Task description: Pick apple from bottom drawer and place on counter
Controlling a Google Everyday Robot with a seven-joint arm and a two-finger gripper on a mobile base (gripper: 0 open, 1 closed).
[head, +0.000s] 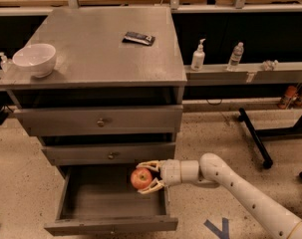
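The red apple (141,178) sits between the fingers of my gripper (145,177), which is shut on it. It is held above the right rear part of the open bottom drawer (110,226), just below the middle drawer's front. The arm reaches in from the lower right. The drawer's inside looks bare. The counter (98,54) is the grey metal top of the cabinet, well above the gripper.
A white bowl (34,59) stands on the counter's left edge and a dark flat packet (139,38) lies near its back right. Bottles (198,56) stand on a narrow ledge to the right. A black stand leg (255,138) lies on the floor at right.
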